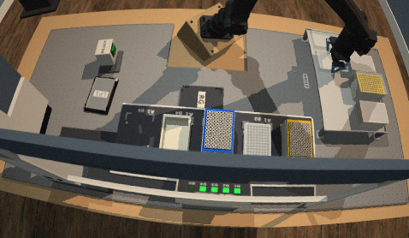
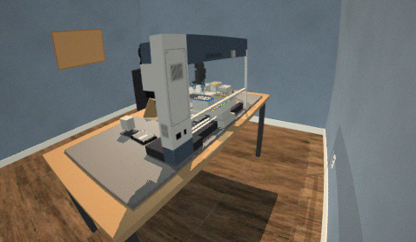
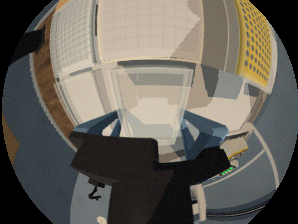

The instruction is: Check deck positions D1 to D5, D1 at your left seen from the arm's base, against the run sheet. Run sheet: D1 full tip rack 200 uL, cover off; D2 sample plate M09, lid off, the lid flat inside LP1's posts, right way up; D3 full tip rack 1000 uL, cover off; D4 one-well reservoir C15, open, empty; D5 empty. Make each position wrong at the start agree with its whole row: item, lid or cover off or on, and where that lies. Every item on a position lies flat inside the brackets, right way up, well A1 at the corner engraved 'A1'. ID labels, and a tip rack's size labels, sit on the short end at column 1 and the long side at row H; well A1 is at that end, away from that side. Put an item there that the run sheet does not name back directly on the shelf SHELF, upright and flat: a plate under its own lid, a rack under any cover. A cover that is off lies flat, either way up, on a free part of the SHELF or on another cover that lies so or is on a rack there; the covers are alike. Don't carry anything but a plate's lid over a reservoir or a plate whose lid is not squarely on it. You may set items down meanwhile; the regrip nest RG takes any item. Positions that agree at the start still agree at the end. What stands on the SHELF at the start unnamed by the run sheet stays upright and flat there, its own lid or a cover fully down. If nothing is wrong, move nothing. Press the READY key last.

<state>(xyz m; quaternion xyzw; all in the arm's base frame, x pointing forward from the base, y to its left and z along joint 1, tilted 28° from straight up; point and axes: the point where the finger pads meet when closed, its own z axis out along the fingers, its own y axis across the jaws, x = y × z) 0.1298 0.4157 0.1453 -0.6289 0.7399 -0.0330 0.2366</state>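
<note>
1. Deck positions are seen in the top view as a row in the lower middle of the frame. From left to right, a bare dark position (image 1: 136, 124), an open cream reservoir (image 1: 176, 132), a blue-framed tip rack (image 1: 218, 129), a white well plate (image 1: 257, 138) and a yellow-framed tip rack (image 1: 299, 138) are found. The gripper (image 1: 340, 66) is placed at the upper right, over the far end of the pale shelf (image 1: 335, 107). What is held is mostly hidden there by the arm. Further down the shelf, a yellow rack (image 1: 370, 82) and a pale covered box (image 1: 373, 113) are seen. A key with a green side (image 1: 108, 50) is located at the upper left.

2. In the exterior view, the deck is largely hidden behind a grey and blue housing (image 2: 173, 104) on the wooden table (image 2: 102, 209). The fingers cannot be made out here.

3. In the wrist view, the blue fingers are held wide apart and clamped on a clear, rectangular cover (image 3: 149, 96) in the middle of the frame. It is gripped across its width, above the pale shelf surface.
</note>
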